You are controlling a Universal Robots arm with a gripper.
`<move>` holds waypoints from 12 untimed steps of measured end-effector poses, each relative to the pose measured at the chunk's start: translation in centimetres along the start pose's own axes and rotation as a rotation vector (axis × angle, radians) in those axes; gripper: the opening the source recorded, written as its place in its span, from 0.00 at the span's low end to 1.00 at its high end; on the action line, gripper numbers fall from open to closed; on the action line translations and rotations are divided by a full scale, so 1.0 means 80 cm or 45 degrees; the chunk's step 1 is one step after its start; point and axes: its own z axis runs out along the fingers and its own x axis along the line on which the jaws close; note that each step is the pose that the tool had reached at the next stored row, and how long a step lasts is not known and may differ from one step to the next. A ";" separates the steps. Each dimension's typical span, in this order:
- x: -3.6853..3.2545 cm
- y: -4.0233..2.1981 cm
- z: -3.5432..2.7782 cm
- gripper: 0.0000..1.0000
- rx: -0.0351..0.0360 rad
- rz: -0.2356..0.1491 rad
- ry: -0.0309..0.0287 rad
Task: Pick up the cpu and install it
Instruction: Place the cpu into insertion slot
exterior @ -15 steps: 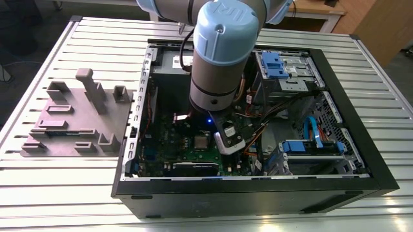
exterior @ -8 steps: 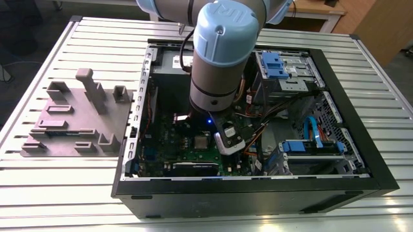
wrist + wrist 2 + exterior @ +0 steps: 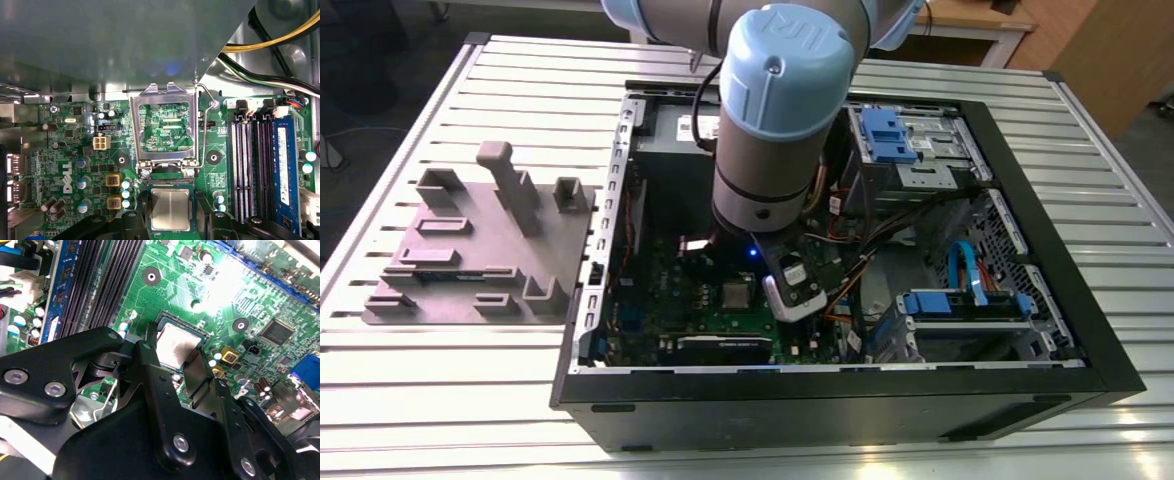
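Note:
The cpu (image 3: 176,342) is a small silver-grey square lying in the socket of the green motherboard (image 3: 235,295) inside the open computer case (image 3: 854,400). In both wrist views my gripper (image 3: 174,351) straddles it, one black finger (image 3: 149,352) beside one edge and the other beside the opposite edge, part open around the chip. The first wrist view has the cpu (image 3: 170,209) just below the raised socket lid (image 3: 162,97), with my gripper (image 3: 170,216) around it. From the exterior view the cpu (image 3: 739,294) lies beside the arm's wrist (image 3: 781,285).
Black memory slots (image 3: 247,165) and a blue memory stick (image 3: 282,170) run beside the socket. Cables (image 3: 270,45) cross the case near them. Blue drive bays (image 3: 897,135) fill the case at the exterior view's right. A grey fixture block (image 3: 480,250) stands on the slatted table (image 3: 440,400).

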 end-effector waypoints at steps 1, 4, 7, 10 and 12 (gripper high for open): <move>0.0000 0.0000 0.0001 0.46 -0.0002 0.000 0.0000; 0.0000 0.0001 0.0003 0.46 -0.0013 0.000 -0.0002; 0.0000 0.0001 0.0003 0.46 -0.0018 0.000 -0.0002; 0.0000 0.0001 0.0003 0.46 -0.0022 0.000 -0.0001; 0.0000 0.0001 0.0003 0.46 -0.0023 0.000 -0.0002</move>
